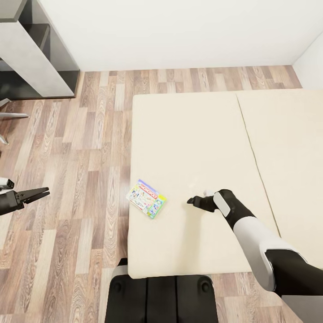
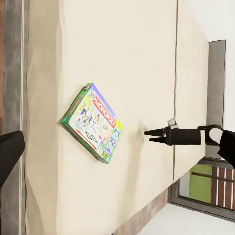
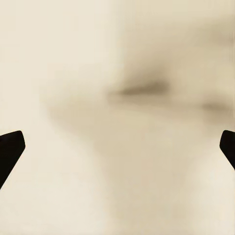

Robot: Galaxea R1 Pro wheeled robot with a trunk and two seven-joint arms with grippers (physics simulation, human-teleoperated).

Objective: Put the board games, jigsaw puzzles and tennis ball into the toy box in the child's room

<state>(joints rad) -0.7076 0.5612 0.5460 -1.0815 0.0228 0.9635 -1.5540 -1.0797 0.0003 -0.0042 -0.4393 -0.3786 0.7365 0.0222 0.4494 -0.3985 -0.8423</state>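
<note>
Beige bed (image 1: 193,134) holds board game (image 1: 146,198) just beside released right tool (image 1: 192,200).

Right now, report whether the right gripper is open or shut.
Open: the right gripper shows fingertips wide apart, nothing between, above the bed.

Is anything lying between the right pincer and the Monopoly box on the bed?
Nothing visible does. The right pincer hovers over the bed, and only bare mattress separates it from the Monopoly box, which lies flat near the bed's edge. The left wrist view shows the same open stretch between them.
</note>
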